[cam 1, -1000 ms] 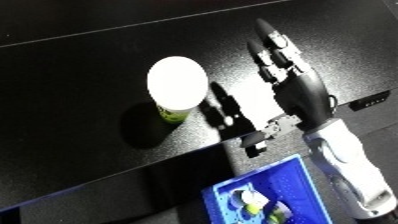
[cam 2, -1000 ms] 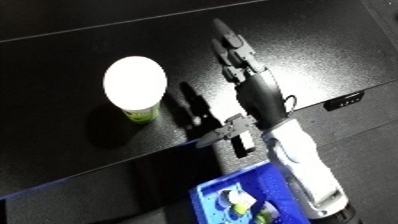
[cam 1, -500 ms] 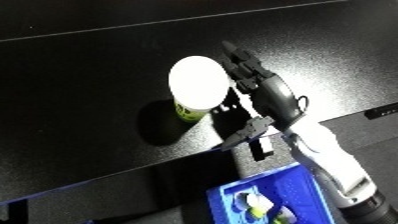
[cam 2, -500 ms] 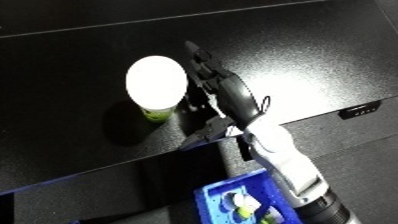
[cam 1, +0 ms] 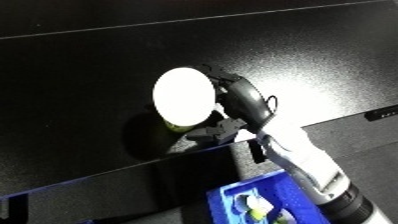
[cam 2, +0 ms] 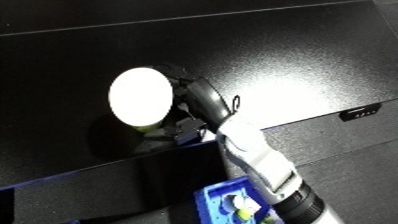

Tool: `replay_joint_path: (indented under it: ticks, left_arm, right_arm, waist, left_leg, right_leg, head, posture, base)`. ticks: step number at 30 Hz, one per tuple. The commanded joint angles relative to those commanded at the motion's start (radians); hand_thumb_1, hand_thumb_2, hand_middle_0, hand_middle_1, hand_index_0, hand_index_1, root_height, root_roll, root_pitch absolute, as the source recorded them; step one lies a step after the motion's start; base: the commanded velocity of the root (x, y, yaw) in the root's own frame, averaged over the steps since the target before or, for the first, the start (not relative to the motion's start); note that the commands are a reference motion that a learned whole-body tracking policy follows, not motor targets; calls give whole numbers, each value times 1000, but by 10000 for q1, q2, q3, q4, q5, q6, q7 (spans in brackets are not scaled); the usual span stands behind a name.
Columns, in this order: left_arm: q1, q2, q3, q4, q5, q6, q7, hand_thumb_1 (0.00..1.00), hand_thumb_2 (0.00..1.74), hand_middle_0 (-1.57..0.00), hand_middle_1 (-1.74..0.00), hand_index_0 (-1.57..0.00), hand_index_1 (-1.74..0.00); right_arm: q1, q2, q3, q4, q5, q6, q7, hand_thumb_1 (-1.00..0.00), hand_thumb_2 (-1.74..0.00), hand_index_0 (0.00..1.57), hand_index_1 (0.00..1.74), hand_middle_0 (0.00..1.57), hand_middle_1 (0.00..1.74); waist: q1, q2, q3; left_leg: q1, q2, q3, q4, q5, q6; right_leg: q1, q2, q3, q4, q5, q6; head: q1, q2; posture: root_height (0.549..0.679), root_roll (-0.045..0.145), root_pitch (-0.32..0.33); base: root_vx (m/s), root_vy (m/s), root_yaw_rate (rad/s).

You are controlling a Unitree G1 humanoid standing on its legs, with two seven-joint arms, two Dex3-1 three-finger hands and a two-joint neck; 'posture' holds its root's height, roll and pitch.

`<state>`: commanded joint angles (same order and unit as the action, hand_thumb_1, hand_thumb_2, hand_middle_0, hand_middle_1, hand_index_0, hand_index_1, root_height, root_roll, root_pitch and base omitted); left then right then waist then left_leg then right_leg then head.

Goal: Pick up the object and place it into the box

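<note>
On the black counter (cam 1: 293,65) stands a white-topped cup (cam 1: 183,96) with a yellow-green base, the right hand (cam 1: 242,101) pressed against its right side with fingers curled round it, while the blue bin (cam 1: 233,196) sits below at the near edge.
</note>
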<state>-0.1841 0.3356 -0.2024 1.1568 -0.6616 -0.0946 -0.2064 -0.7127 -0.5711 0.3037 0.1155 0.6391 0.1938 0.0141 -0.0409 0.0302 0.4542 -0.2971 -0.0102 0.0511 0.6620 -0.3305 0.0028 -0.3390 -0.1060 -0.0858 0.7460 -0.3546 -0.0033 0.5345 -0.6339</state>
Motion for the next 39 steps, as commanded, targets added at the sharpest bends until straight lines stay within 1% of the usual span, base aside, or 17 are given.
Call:
replay_joint_path:
  ticks: [4,8,16,19,23,27,30,35,39]
  left_arm:
    - [-1,-30,-40,-54,-18,28,30,0,0,0,0,0,0]
    - [-22,-76,-101,-69,-43,19,77,0,0,0,0,0,0]
    - [59,-119,-122,-94,-58,-53,37,0,0,0,0,0,0]
    - [88,-125,-108,-117,-42,-68,42,0,0,0,0,0,0]
    - [148,-108,-19,-95,-4,-115,35,0,0,0,0,0,0]
    - [266,-92,132,-71,31,-206,31,0,0,0,0,0,0]
    - [368,-85,274,-33,25,-297,-5,0,0,0,0,0,0]
    - [552,-109,486,8,-93,-459,-68,0,0,0,0,0,0]
    - [645,-139,625,31,-243,-563,-129,0,0,0,0,0,0]
  right_arm:
    - [-107,75,89,9,-5,75,-51,-800,-1392,1256,1392,1256,1392]
    - [-205,125,137,78,-19,95,-79,-1000,-1740,1570,1740,1570,1740]
    - [-182,80,126,104,44,75,-116,-1000,-1740,1570,1740,1570,1740]
    - [-95,22,69,19,85,-134,-125,-1000,-1740,1570,1740,1570,1740]
    - [158,-138,-201,-269,86,-612,-240,-1000,-1740,1570,1740,1570,1740]
    - [575,-355,-733,-823,41,-1218,-544,-1000,-1740,1570,1740,1570,1740]
    - [987,-543,-1254,-1366,42,-1551,-744,-1000,-1740,1570,1740,1570,1740]
    - [1889,-974,-2297,-2258,-43,-2161,-1185,-1000,-1740,1570,1740,1570,1740]
    - [2695,-1190,-3148,-2734,-233,-2584,-1543,-1000,-1740,1570,1740,1570,1740]
  waist:
    - [18,27,4]
    - [21,49,20]
    - [22,75,40]
    - [10,56,29]
    - [-58,14,14]
    - [-207,-28,27]
    - [-377,-59,27]
    - [-762,-88,38]
    - [-1103,-54,66]
  left_leg:
    - [-19,10,13,33,0,-7]
    - [-70,9,24,96,-15,-5]
    - [-54,-8,42,23,3,-19]
    - [-34,2,57,-26,12,-23]
    - [-11,38,95,-60,-4,-22]
    - [-5,93,151,-7,-78,-10]
    - [-2,145,228,59,-159,1]
    - [60,236,451,148,-318,19]
    - [165,308,662,124,-395,37]
  right_leg:
    - [-29,-28,0,10,17,11]
    - [-83,-38,19,52,26,7]
    - [-100,-57,56,11,40,17]
    - [-94,-49,55,-32,54,29]
    - [-91,-23,64,-66,70,55]
    - [-144,25,110,-23,79,91]
    - [-186,72,184,6,88,123]
    - [-205,159,362,-32,111,160]
    - [-252,259,533,-45,117,171]
  head:
    - [123,17]
    - [249,-24]
    - [300,103]
    - [381,217]
    - [611,435]
    - [848,647]
    - [993,721]
    - [1038,971]
    - [1102,1122]
  posture:
    - [641,65,-47]
    - [640,67,-46]
    - [641,68,-42]
    - [641,67,-40]
    - [642,65,-38]
    - [641,63,-36]
    - [641,62,-35]
    - [641,61,-32]
    - [641,61,-29]
  base:
    - [10,21,4]
    - [4,20,1]
    - [3,14,6]
    - [-5,-4,3]
    - [-7,-9,-24]
    - [-10,-4,-74]
    - [-7,14,-116]
    - [-1,40,-158]
    - [-6,58,-179]
